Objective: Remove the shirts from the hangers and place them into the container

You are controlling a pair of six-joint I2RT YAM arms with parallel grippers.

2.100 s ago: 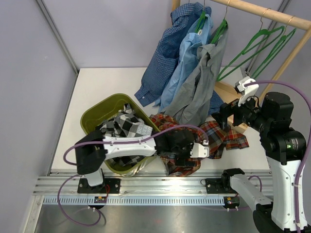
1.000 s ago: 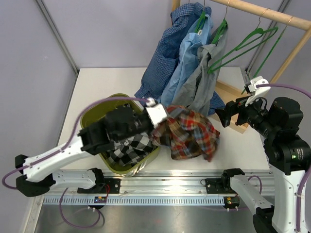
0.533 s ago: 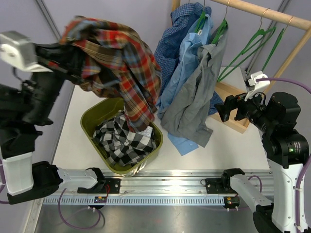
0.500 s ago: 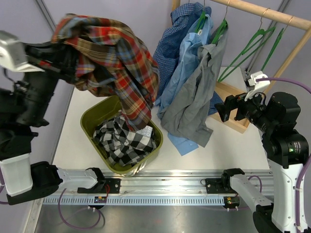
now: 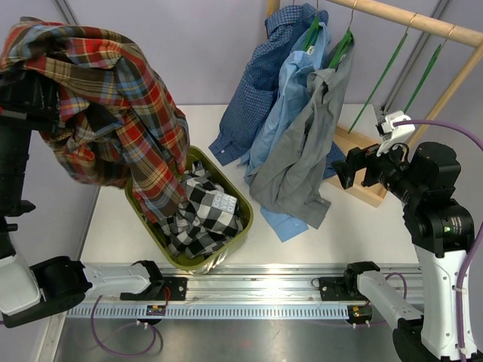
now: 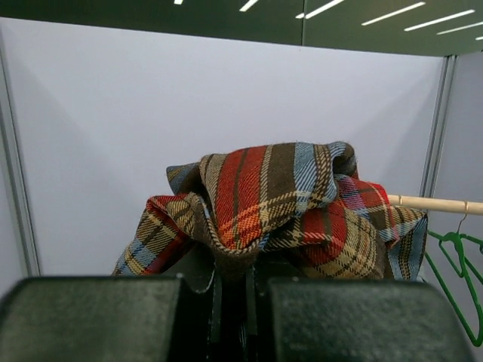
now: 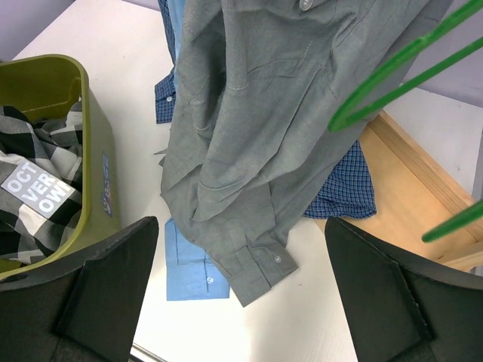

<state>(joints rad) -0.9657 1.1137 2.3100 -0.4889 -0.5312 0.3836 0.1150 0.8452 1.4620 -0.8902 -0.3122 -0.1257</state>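
- Plaid shirt in red, orange and brown (image 5: 113,113) has gone up high. A second ago it was a low bunch beside the olive-green plastic tub (image 7: 98,181). Now it hangs from far up on the left.
- Left hand (image 6: 231,290) is pinched almost shut on a fold of this shirt. The wrist view shows the cloth squeezed between the two black fingers.
- The shirt's low end dangles at the left side of the tub, just over the black-and-white check shirt (image 5: 204,219) lying inside.
- So this shirt is off its hanger but not in the tub yet. I think it must come down and be let go.
- The tub may have turned a bit, but the shirt hides part of it, so I am not sure.
- Right hand (image 7: 240,226) has barely moved. It is wide apart, holds nothing, and waits near the grey shirt (image 5: 306,151).
- The grey shirt, the light blue shirt (image 5: 290,83) and the dark blue small-check shirt (image 5: 260,83) hang on the wooden rail (image 5: 407,19). Their ends touch the white counter (image 5: 362,226).
- Two thin green plastic hangers (image 5: 385,75) hang bare.
- The shirts are soft and floppy with many folds. The tub is hard and shiny with round corners.
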